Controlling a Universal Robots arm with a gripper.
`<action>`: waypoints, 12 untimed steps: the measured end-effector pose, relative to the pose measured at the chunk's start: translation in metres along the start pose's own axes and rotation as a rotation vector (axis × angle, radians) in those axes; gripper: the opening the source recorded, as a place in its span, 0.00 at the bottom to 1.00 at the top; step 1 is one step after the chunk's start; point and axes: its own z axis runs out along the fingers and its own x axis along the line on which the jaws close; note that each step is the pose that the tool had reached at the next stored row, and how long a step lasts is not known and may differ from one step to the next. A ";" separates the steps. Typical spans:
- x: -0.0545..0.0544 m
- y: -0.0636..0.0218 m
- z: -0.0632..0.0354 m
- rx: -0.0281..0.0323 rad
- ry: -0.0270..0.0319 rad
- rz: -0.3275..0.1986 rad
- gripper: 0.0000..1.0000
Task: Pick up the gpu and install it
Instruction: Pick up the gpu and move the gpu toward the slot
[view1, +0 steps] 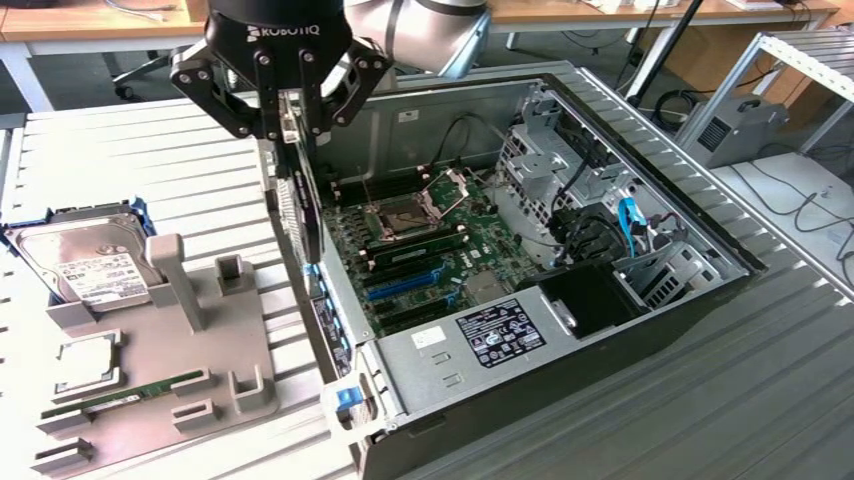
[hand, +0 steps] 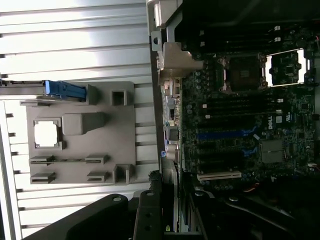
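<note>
pincer (view1: 291, 128) is squeezing the gpu (view1: 304, 210) by its top edge, so the card is hanging straight down under it. just below the card, the side wall of the computer case (view1: 441, 100) is standing, with the blue slot (view1: 400, 287) deeper inside. if the card is tilting or slipping in the pincer, it could be hitting that wall or missing the slot.

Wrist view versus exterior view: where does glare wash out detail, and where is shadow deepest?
Wrist view: the table glares white, the tool sits in deep shadow. Exterior view: even light on the held gpu; darkest inside the case.
</note>
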 end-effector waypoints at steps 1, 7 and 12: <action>-0.001 0.0000 0.0001 0.0000 -0.0001 0.000 0.26; -0.005 0.0004 0.0001 0.0006 0.0000 0.000 0.26; -0.007 0.0006 0.0002 0.0007 -0.0001 0.000 0.26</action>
